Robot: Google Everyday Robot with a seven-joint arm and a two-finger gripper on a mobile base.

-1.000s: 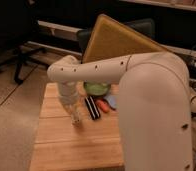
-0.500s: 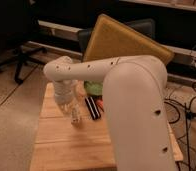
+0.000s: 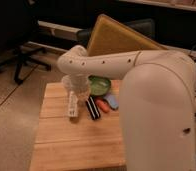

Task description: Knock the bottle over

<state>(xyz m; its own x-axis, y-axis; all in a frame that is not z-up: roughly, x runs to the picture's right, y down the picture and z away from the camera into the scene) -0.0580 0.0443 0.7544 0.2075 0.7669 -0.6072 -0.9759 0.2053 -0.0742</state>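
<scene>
The bottle (image 3: 72, 105) appeared to lie flat on the wooden bench (image 3: 76, 145), just left of the black bar (image 3: 93, 108), with the hand (image 3: 77, 92) directly above its far end; whether the hand was apart or together could not be told. Judged: knock-over looked done or nearly so; next move would call for lifting clear without dragging the bottle. An office chair (image 3: 18, 47) stood on the speckled floor (image 3: 11, 115) behind.

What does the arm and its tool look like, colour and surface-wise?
The arm is smooth off-white plastic with rounded, tubular links. The segment nearest the camera is bulky, and a row of small dark dots runs along the forearm. One dark spot marks the big shell. The tool, above the wooden table, looks pale and translucent grey. No cables show.
</scene>
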